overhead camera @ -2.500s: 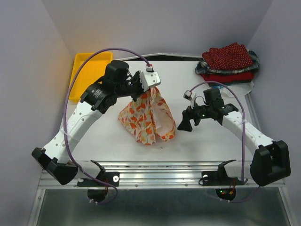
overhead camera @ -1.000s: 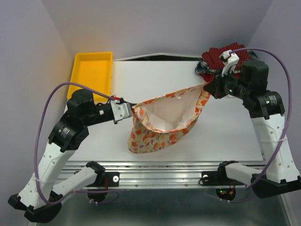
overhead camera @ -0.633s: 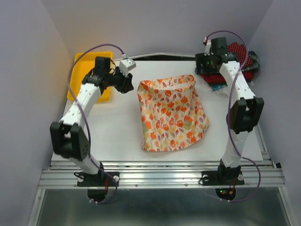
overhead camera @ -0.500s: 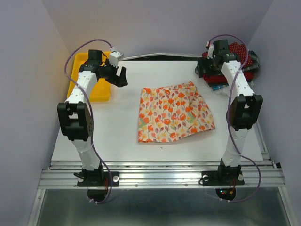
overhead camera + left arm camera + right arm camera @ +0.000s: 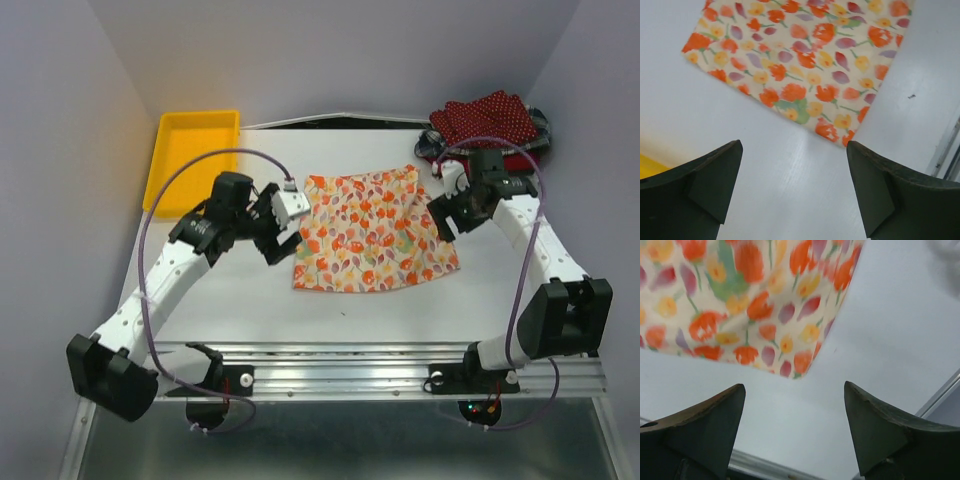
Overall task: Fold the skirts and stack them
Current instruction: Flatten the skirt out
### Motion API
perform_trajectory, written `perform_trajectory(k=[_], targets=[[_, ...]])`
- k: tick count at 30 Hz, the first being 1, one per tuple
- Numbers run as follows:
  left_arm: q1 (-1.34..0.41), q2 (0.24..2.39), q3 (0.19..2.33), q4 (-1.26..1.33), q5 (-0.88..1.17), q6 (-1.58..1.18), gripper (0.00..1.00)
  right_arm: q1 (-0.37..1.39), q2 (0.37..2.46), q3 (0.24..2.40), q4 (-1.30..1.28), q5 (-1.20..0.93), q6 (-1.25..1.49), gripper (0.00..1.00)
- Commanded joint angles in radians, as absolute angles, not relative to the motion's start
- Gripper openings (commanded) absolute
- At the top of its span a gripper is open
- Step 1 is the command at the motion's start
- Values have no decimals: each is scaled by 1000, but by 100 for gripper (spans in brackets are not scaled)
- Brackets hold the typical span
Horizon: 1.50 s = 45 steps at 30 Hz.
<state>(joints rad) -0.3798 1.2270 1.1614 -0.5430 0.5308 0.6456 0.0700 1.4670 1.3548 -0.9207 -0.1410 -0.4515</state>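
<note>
Your floral skirt lies flat in the middle of the table. Left gripper is beside its left edge, right gripper at its right edge. Both jaws are wide open, holding nothing. Other skirts are piled far right.

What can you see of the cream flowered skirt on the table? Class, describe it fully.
The cream cloth skirt with orange-red flowers lies flat and spread on the white table, roughly trapezoid, its thin fabric also showing purple petals and green leaves. The open left end effector and open right end effector hover at its side edges, neither gripping it.
</note>
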Motion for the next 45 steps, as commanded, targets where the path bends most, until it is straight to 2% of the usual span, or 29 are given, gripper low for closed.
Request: perform_trajectory(k=[1, 4, 8, 10, 11, 14, 19, 23, 25, 31, 36, 39, 40, 45], targets=[[-478, 1225, 1003, -479, 368, 646, 92, 13, 1439, 1175, -954, -71, -580, 79], [-485, 1279, 965, -436, 412, 528, 86, -6, 1450, 1115, -925, -75, -565, 77], [-500, 1282, 922, -374, 423, 523, 84, -75, 1471, 1098, -842, -77, -574, 76], [-509, 1302, 917, -377, 372, 538, 84, -84, 1508, 1098, -833, -100, -563, 74], [-509, 1345, 925, -414, 370, 538, 81, -93, 1522, 1100, -833, -135, -555, 73], [-505, 1382, 931, -431, 458, 481, 77, -103, 1565, 1098, -834, -219, -514, 70], [-497, 1397, 943, -356, 474, 353, 84, -103, 1591, 1077, -816, -310, -476, 68], [-479, 1504, 1009, -411, 509, 253, 83, -103, 1631, 1065, -804, -347, -459, 65], [-471, 1534, 997, -407, 557, 210, 81, -103, 1644, 1057, -789, -351, -449, 61], [-430, 1568, 930, -357, 515, 150, 77, -103, 1654, 1014, -747, -305, -443, 57], [-391, 1627, 940, -339, 546, 120, 74, -103, 1663, 999, -724, -301, -430, 45], [-391, 1669, 953, -325, 584, 121, 67, -103, 1646, 1005, -729, -296, -417, 36], [-391, 1678, 953, -322, 618, 130, 65, -103, 1637, 1008, -729, -296, -411, 30], [-391, 1746, 968, -325, 730, 161, 46, -103, 1568, 1058, -787, -334, -382, 16]])
